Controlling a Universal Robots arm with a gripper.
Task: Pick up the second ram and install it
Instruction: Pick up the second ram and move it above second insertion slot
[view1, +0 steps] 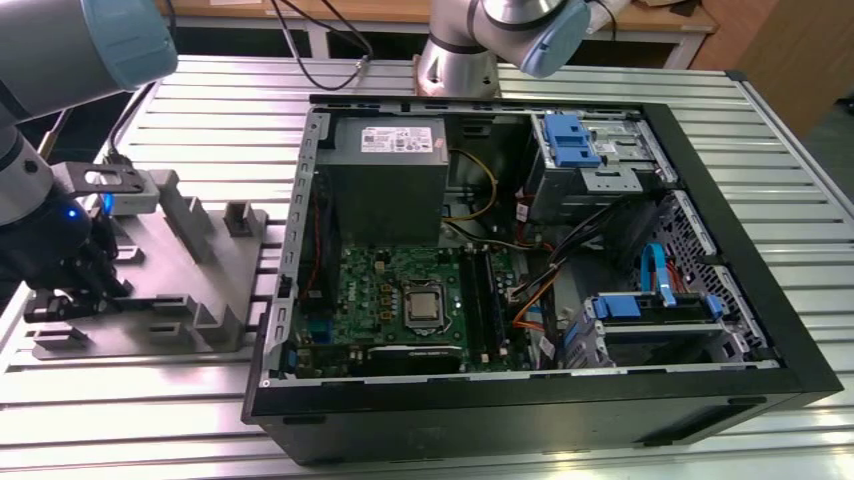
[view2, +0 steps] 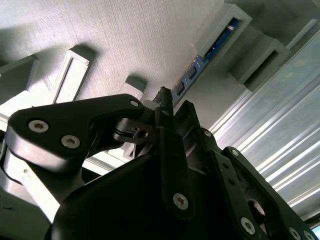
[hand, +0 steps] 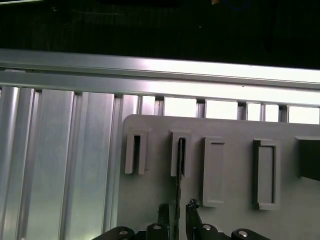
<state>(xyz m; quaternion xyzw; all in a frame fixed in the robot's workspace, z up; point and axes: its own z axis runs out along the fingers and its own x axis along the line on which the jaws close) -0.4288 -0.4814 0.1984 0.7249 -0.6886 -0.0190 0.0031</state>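
I have the gripper (view1: 67, 290) down over the grey holder (view1: 187, 250), which sits on the slatted counter (view1: 200, 100) to the exterior view's left of the open computer case (view1: 747, 300). The memory stick (hand: 177, 175) stands on edge in one of the holder's slots. In the first wrist view the fingers (hand: 192, 205) sit narrow, one on each side of the stick, and I see a thin gap on both sides. The second wrist view shows the stick's blue edge (view2: 205, 55) running out of the slot towards the fingertips.

Ribbed aluminium table (view1: 787, 180), glare on the slats. Wooden bench (view1: 334, 12) on white legs (view1: 689, 45) behind. Wooden cabinet (view1: 787, 40) far back, exterior view's right.
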